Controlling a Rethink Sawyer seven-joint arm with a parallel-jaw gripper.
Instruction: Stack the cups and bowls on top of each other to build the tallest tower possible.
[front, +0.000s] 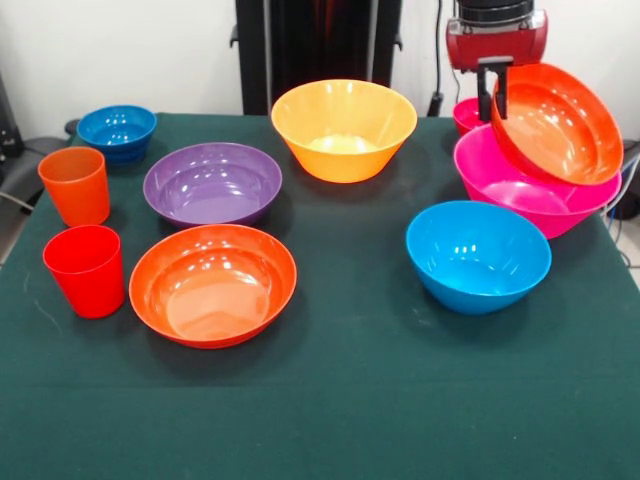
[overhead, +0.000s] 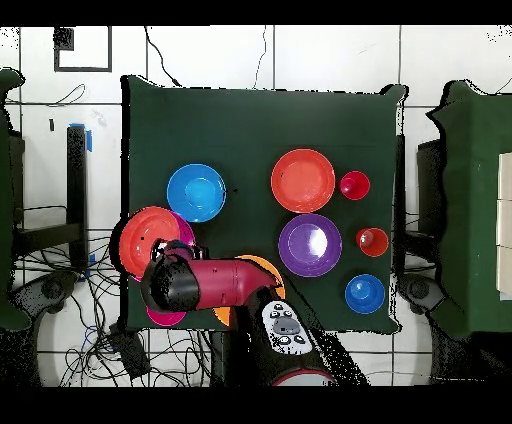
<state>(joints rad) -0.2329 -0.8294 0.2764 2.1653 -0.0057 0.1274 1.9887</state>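
Note:
My gripper (front: 494, 92) is at the far right, shut on the rim of a shallow red-orange bowl (front: 558, 122). That bowl hangs tilted over the large pink bowl (front: 525, 195), its lower edge inside it. A small pink-red bowl (front: 466, 114) sits behind them. Loose on the cloth are a blue bowl (front: 478, 256), a yellow-orange bowl (front: 343, 128), a purple bowl (front: 212, 183), a second red-orange bowl (front: 213, 284) and a small blue bowl (front: 117, 130). The orange cup (front: 75, 185) and the red cup (front: 85, 270) stand upright at the left. In the overhead view the held bowl and the arm (overhead: 215, 282) cover most of the pink bowl.
The dark green cloth (front: 350, 400) covers the table, with open room at its front. The robot's black pedestal (front: 315, 45) stands behind the yellow-orange bowl. The held bowl (overhead: 148, 240) lies close to the table's edge in the overhead view.

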